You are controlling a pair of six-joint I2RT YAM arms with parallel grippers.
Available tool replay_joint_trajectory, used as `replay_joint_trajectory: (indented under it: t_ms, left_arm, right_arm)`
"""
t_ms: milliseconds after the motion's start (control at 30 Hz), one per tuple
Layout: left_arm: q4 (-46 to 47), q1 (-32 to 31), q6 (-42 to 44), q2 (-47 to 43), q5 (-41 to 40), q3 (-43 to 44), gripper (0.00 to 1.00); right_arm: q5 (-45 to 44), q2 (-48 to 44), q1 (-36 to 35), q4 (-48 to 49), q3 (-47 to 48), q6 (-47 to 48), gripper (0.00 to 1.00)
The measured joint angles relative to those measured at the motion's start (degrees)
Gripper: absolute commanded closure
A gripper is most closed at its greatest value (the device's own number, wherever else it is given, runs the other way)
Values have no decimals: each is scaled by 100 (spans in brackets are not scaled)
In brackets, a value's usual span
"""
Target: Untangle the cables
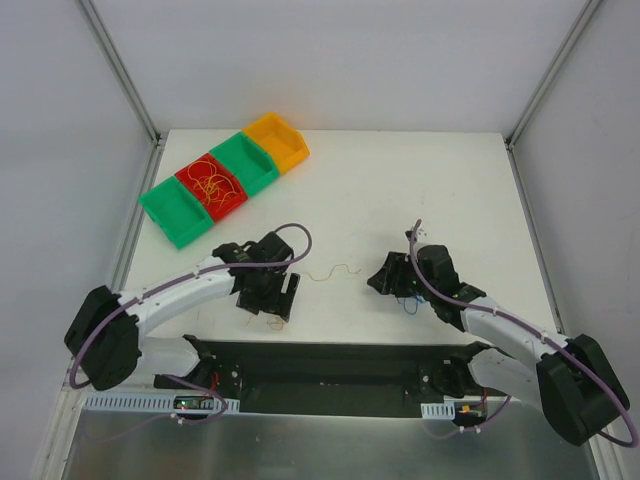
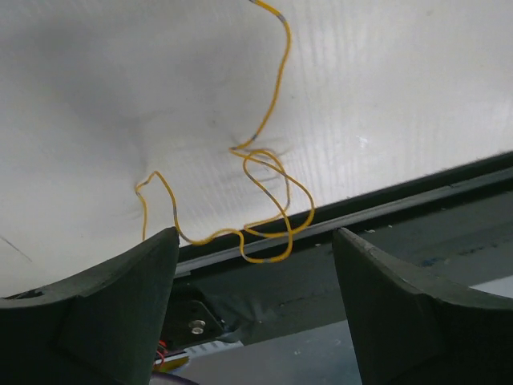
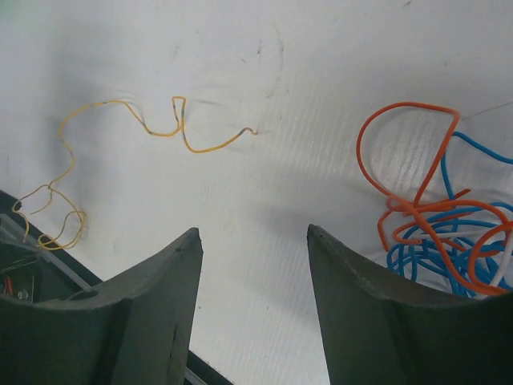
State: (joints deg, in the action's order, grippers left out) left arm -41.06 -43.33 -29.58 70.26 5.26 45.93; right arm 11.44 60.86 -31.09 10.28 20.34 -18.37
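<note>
Far left of the table [image 1: 420,190], four bins sit in a diagonal row — outer green bin [image 1: 152,205], red bin [image 1: 189,173], inner green bin [image 1: 262,181], orange bin [image 1: 293,155]. The red bin holds a loose tangle of thin yellow-orange wires [image 1: 213,187]. Can't make out contents in the other three from the top view.

One yellow wire [image 1: 333,271] lies stretched on the table between the two grippers, touching neither. Jaws of the left gripper [image 1: 277,300] stand wide apart with nothing between them. Same for the right gripper [image 1: 386,279]: open, holding nothing.

Top view shows the orange-and-blue clump [image 1: 408,300] of cables only as a speck of blue by the right gripper. Right wrist view resolves it — orange and blue strands knotted together on the table. They sit just beside the finger [image 3: 377,321] on that view's right and are partly hidden by it, not between the fingers. The yellow wire runs off to that view's left.

Left wrist view adds that the yellow wire's near end loops over itself. The loops overlap the black base plate [image 2: 433,233] at the table edge, just beyond the fingertips [image 2: 128,297].
</note>
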Motion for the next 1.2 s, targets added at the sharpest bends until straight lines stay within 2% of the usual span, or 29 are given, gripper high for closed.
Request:
replay_joint_trajectory:
  t_ms: [100, 200, 367, 533, 733, 933, 1200]
  left_arm:
    - [-35, -203, 74, 704, -306, 94, 32]
    - [-42, -326, 138, 1325, -636, 208, 49]
    - [-46, -396, 289, 1757, -992, 448, 99]
    - [-42, -396, 396, 1644, -1187, 568, 100]
    - [-275, -243, 481, 1032, -1558, 966, 100]
    - [-297, 911, 595, 339, -1991, 1932, 100]
    - [-356, 1930, 1211, 273, -2568, 3440, 100]
  right_arm:
    - [24, -205, 7, 83, -87, 92, 42]
    - [46, -201, 11, 111, -105, 160, 42]
    - [66, -122, 11, 118, -107, 221, 42]
    - [83, -63, 13, 118, -107, 240, 42]
    - [81, -59, 15, 116, -107, 260, 42]
    - [81, -35, 20, 116, -107, 262, 42]
    - [83, -13, 26, 109, -107, 262, 42]
